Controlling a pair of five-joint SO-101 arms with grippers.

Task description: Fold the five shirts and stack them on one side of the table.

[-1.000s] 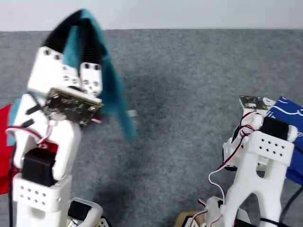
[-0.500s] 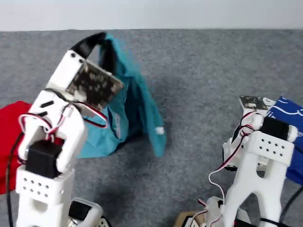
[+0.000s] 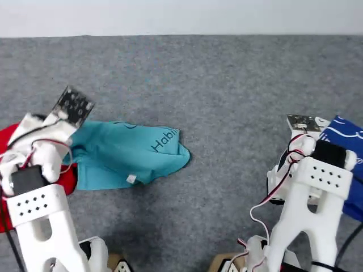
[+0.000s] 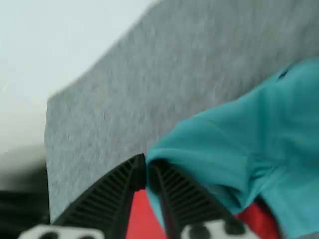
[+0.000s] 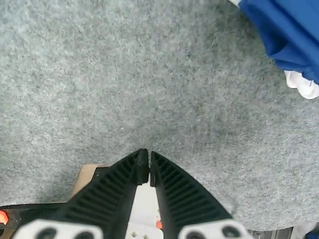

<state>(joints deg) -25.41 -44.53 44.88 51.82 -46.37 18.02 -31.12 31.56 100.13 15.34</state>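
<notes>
Grey felt table spans the high view. Left arm stands at 8 o'clock and right arm at 4 o'clock, both white and well apart. The teal shirt lies spread and loosely bunched at 9 o'clock from table centre, dark print facing up, with a small white tag on its near edge. Its 9 o'clock end overlaps the red shirt, which sits at the far 9 o'clock edge, partly under the left arm. The blue shirt is at the 3 o'clock edge, touching the right arm's side and partly hidden behind it. Left gripper: jaws narrow, almost together, with the teal shirt's edge right at the tips and looking pinched there; red cloth shows below the fingers. Right gripper: jaws closed with nothing between them, over bare felt, and the blue shirt lies off at 1 o'clock from its tips in the wrist view. A white bit of cloth peeks out beside the blue shirt's edge.
</notes>
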